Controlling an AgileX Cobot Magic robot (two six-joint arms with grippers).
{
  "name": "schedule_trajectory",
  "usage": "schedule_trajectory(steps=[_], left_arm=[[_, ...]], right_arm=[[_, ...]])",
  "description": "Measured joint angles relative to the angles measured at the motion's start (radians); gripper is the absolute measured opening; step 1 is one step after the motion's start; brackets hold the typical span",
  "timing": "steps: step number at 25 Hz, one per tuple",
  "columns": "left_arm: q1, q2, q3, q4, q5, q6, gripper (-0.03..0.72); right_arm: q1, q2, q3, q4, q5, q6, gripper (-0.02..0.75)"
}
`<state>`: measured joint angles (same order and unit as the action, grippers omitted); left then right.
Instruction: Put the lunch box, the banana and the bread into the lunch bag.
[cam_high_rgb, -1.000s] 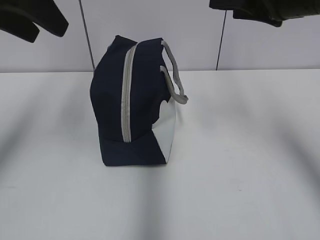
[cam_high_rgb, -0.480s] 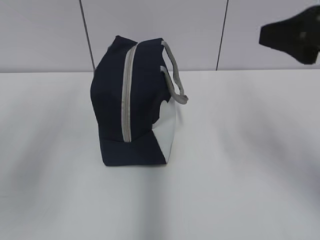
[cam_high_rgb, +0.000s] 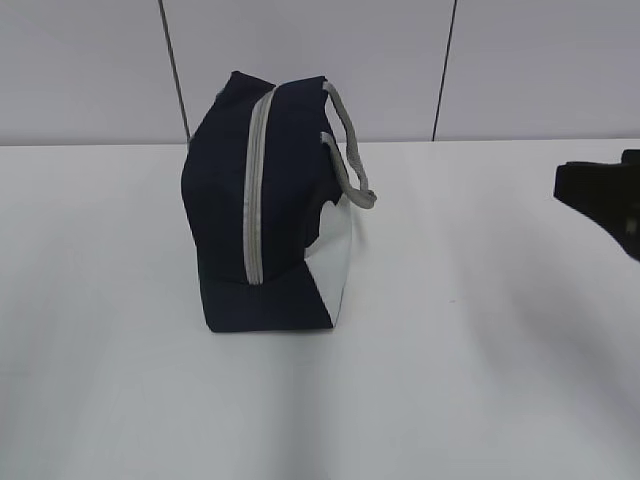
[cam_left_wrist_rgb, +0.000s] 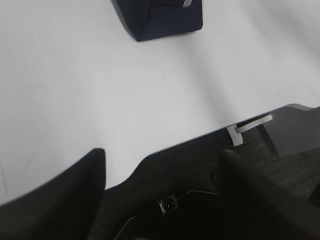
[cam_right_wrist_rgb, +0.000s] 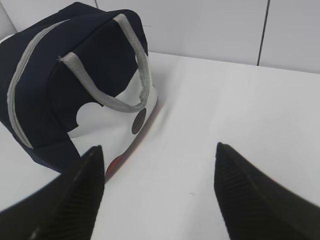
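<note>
The lunch bag (cam_high_rgb: 270, 220) stands on the white table, navy with a white lower side panel. Its grey zipper (cam_high_rgb: 255, 190) looks closed and its grey strap handles (cam_high_rgb: 350, 150) hang to the right. The bag also shows in the left wrist view (cam_left_wrist_rgb: 155, 20) and the right wrist view (cam_right_wrist_rgb: 60, 85). My right gripper (cam_right_wrist_rgb: 157, 150) is open and empty, high over the table to the right of the bag; it shows dark at the exterior view's right edge (cam_high_rgb: 600, 200). My left gripper (cam_left_wrist_rgb: 161, 154) is open and empty, above the table's near edge, far from the bag. The lunch box, banana and bread are out of view.
The white table (cam_high_rgb: 480, 380) runs back to a pale panelled wall (cam_high_rgb: 540, 60). In the left wrist view the table's near edge (cam_left_wrist_rgb: 200, 136) drops to a dark base, with a small metal bracket (cam_left_wrist_rgb: 240, 132) on it.
Both arms were at the exterior view's top corners. The left arm has left that view; the right arm has come down to the right edge still high over the table. The bag has not moved.
</note>
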<state>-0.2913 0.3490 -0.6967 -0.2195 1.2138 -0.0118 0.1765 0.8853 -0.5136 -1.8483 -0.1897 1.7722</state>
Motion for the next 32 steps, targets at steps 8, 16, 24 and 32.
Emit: schedule_trajectory(steps=[8, 16, 24, 32], left_arm=[[0.001, -0.222, 0.065, 0.027, 0.058, -0.019, 0.465], [0.052, -0.263, 0.08, 0.091, 0.066, -0.019, 0.422], [0.076, -0.263, 0.08, 0.095, 0.067, -0.02, 0.421], [0.077, -0.263, 0.08, 0.095, 0.067, -0.02, 0.416]], right_arm=[[0.103, 0.038, 0.009, 0.01, 0.153, -0.029, 0.508], [0.261, 0.179, -0.004, 0.02, 0.31, -0.113, 0.484], [0.282, 0.279, -0.008, 0.025, 0.34, -0.167, 0.481], [0.308, 0.383, -0.016, 0.034, 0.413, -0.182, 0.48]])
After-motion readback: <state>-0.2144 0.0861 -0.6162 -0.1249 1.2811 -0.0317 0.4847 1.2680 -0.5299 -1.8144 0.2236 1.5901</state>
